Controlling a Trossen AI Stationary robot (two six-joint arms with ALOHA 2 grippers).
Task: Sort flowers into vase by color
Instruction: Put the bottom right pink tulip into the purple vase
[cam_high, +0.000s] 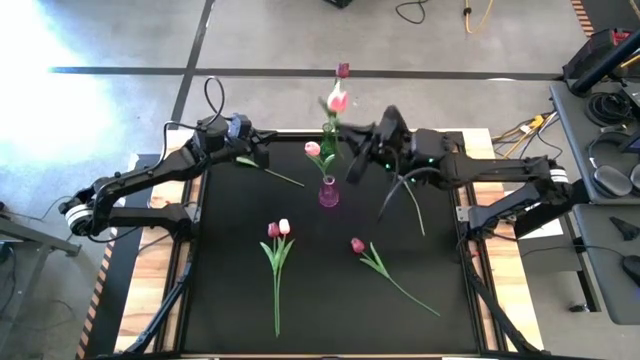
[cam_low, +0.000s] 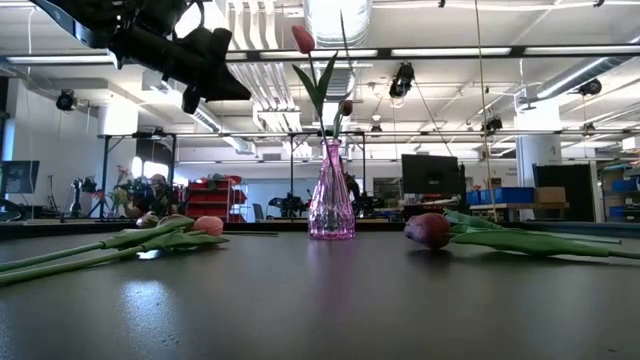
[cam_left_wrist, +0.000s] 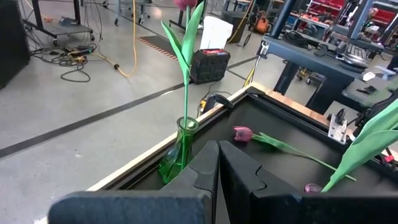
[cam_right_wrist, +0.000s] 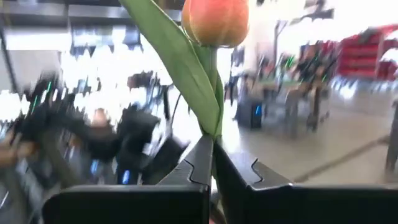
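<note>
My right gripper (cam_right_wrist: 211, 143) is shut on a light pink tulip (cam_right_wrist: 217, 22), high above the far middle of the table (cam_high: 352, 128), close to a green vase (cam_high: 327, 140). That vase holds one maroon tulip (cam_high: 343, 70). In front of it, a purple vase (cam_low: 331, 200) holds a pink tulip (cam_low: 302, 38). My left gripper (cam_left_wrist: 217, 146) is shut at the far left (cam_high: 262, 155), with nothing showing between its fingers. Two tulips (cam_high: 278, 230) and a maroon one (cam_high: 357, 245) lie flat on the table. My right gripper pinches the tulip's stem and the base of a leaf (cam_right_wrist: 214, 127) between its two fingers, a short way below the head. The fingers come in about level from the table's right. The tulip stands upright above them, lifted clear; its lower stem is hidden.
A loose stem (cam_high: 275, 172) lies on the table under my left gripper. More stems (cam_high: 412, 205) lie in front of my right arm; one bears a maroon head (cam_left_wrist: 242, 132). The near half of the black table (cam_high: 220, 300) holds only the three lying tulips.
</note>
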